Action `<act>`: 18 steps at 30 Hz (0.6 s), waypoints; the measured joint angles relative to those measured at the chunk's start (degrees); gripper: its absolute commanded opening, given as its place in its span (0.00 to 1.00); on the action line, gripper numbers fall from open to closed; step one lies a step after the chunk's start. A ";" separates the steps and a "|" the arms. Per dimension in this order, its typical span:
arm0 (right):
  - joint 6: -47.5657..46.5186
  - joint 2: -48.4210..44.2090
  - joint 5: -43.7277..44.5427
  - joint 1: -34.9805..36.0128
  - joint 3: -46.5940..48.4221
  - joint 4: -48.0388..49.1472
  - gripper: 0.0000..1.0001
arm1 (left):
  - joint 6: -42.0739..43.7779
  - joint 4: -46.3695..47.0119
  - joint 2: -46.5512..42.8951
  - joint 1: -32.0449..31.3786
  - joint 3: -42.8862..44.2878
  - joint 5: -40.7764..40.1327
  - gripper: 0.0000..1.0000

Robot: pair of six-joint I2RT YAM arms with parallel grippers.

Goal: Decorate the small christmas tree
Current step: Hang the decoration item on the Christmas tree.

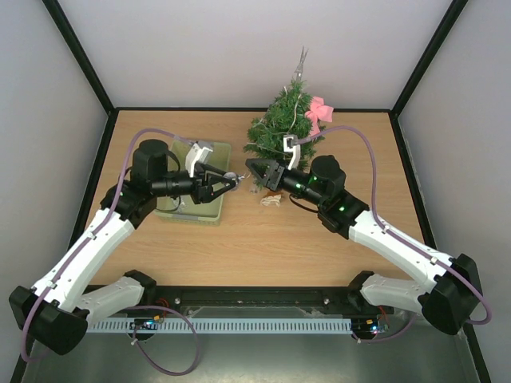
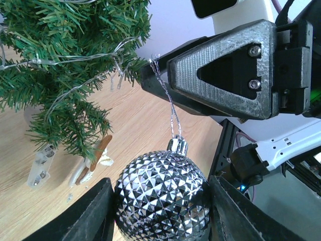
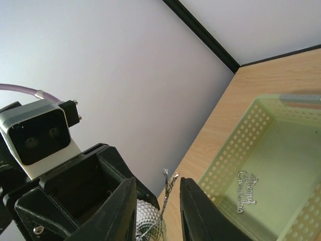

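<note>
The small christmas tree [image 1: 283, 120] stands at the back of the table with a wire light string and a pink bow [image 1: 318, 112]. In front of it, my left gripper [image 1: 230, 182] is shut on a silver faceted bauble [image 2: 160, 198], squeezed between both pads. The bauble's thin silver hanging string [image 2: 168, 100] rises toward my right gripper [image 1: 257, 167], which faces the left one. In the right wrist view the string's frayed loop [image 3: 169, 182] stands in the gap of the right gripper [image 3: 156, 201]. Its jaws are open and touch neither side of the loop.
A pale green perforated basket [image 1: 209, 209] sits under the left arm, with a silver lettering ornament [image 3: 247, 190] on its floor. A small brown-and-white ornament [image 1: 272, 200] and a clear plastic light part [image 2: 40, 168] lie at the tree's foot. Walls enclose the table.
</note>
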 measured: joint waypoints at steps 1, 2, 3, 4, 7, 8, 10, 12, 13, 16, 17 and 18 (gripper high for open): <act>0.04 0.07 -0.02 0.02 0.00 0.02 0.17 | 0.00 0.07 0.00 -0.09 0.00 0.02 0.37; 0.15 0.09 -0.04 0.00 0.00 0.04 0.12 | -0.02 0.07 0.00 -0.11 -0.02 0.04 0.37; 0.17 0.09 -0.02 0.00 0.00 0.11 0.05 | -0.04 0.09 0.00 -0.13 -0.04 0.04 0.37; 0.02 0.09 -0.02 0.00 0.00 0.22 0.02 | -0.07 0.13 0.00 -0.13 -0.11 0.04 0.37; -0.87 0.09 0.35 0.00 0.00 0.72 0.02 | -0.09 0.44 0.00 -0.13 -0.59 -0.22 0.36; -1.20 0.09 0.48 0.02 0.00 0.79 0.02 | -0.13 0.44 0.04 -0.15 -0.70 -0.52 0.36; -1.95 0.04 1.25 0.00 0.00 0.85 0.02 | -0.37 0.50 0.33 -0.13 -0.72 -1.14 0.36; -2.78 -0.15 2.16 0.00 0.00 0.83 0.02 | -0.85 0.98 0.98 -0.13 -0.72 -1.70 0.36; -3.43 -0.33 2.75 0.00 0.00 0.74 0.02 | -1.07 1.42 1.46 -0.15 -0.72 -1.97 0.36; -5.44 -0.55 4.35 0.00 0.79 0.15 0.02 | -2.10 2.99 3.21 -0.13 -0.66 -2.34 0.36; -6.10 -0.55 4.98 0.00 1.25 -0.15 0.02 | -2.49 3.54 3.80 -0.15 -0.55 -2.34 0.36; -6.91 -0.55 5.51 0.02 1.84 -0.68 0.02 | -2.89 4.31 4.50 -0.13 -0.33 -2.29 0.36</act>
